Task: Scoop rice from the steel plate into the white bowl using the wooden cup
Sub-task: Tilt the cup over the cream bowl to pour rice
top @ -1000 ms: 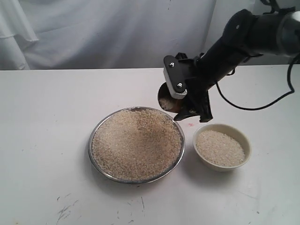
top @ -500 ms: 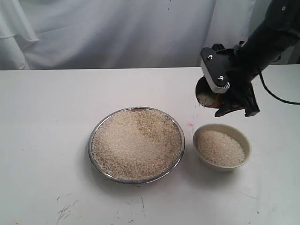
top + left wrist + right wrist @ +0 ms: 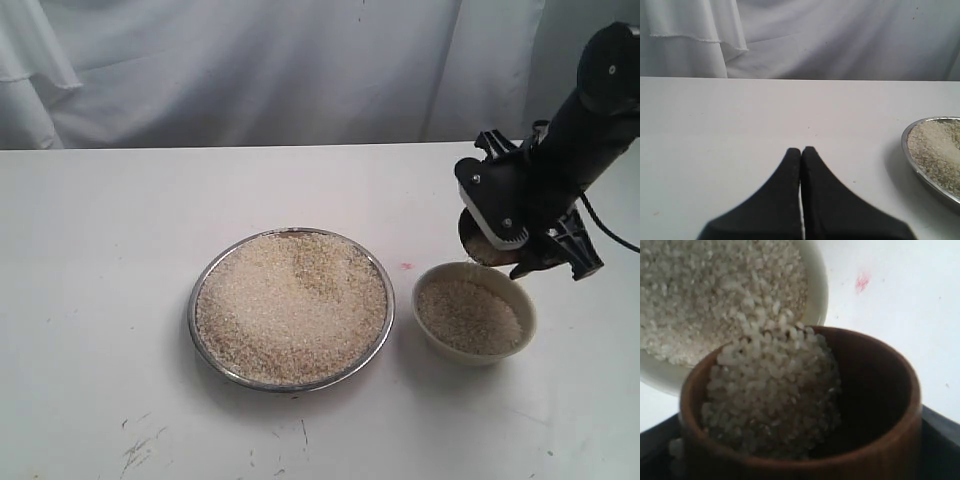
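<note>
Right arm slants down from the upper right of the exterior view, wrist rolled over. The right claw [image 3: 535, 255] is spread wide and clamped on the wooden cup [image 3: 478, 245], which is tipped mouth-down over the far rim of the white bowl [image 3: 524, 300]. Rice [image 3: 775, 400] is piled at the cup's lip, grains right above the bowl, which holds a layer already. The steel plate [image 3: 203, 285] sits just beside the bowl on the worktop [image 3: 100, 250], heaped with rice. Left claw [image 3: 801, 155] hangs well above the worktop, clear of the plate, tips pressed together, holding nothing.
</note>
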Available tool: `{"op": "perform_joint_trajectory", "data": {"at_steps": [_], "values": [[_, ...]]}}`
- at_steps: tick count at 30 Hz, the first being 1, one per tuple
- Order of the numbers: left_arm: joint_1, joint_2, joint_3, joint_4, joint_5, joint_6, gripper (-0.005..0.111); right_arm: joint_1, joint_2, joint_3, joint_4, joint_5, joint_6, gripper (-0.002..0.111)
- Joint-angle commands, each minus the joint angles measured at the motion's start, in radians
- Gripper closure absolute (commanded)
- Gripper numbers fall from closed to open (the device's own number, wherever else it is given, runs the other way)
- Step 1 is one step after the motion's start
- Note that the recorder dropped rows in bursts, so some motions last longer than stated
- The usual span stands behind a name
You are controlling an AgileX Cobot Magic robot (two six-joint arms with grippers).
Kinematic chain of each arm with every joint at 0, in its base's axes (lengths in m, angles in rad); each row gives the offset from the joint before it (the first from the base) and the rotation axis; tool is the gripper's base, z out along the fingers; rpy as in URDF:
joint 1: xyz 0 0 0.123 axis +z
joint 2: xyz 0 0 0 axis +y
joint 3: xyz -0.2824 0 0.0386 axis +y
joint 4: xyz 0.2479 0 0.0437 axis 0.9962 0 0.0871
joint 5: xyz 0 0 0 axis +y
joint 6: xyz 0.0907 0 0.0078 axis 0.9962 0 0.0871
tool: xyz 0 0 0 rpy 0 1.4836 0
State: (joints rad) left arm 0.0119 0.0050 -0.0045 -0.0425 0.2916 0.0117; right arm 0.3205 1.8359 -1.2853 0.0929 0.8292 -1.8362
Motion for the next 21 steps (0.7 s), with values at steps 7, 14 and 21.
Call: {"op": "perform_joint_trajectory", "data": {"at_steps": [7, 14, 21], "values": [[-0.002, -0.005, 0.005, -0.001, -0.006, -0.003, 0.107, 0.038, -0.032, 0.084, -0.145, -0.170, 0.005, 0.108], [-0.002, -0.005, 0.005, -0.001, -0.006, -0.003, 0.107, 0.091, -0.032, 0.111, -0.346, -0.224, 0.080, 0.108], [-0.002, -0.005, 0.005, -0.001, -0.006, -0.003, 0.107, 0.140, -0.032, 0.137, -0.558, -0.238, 0.216, 0.108]]}}
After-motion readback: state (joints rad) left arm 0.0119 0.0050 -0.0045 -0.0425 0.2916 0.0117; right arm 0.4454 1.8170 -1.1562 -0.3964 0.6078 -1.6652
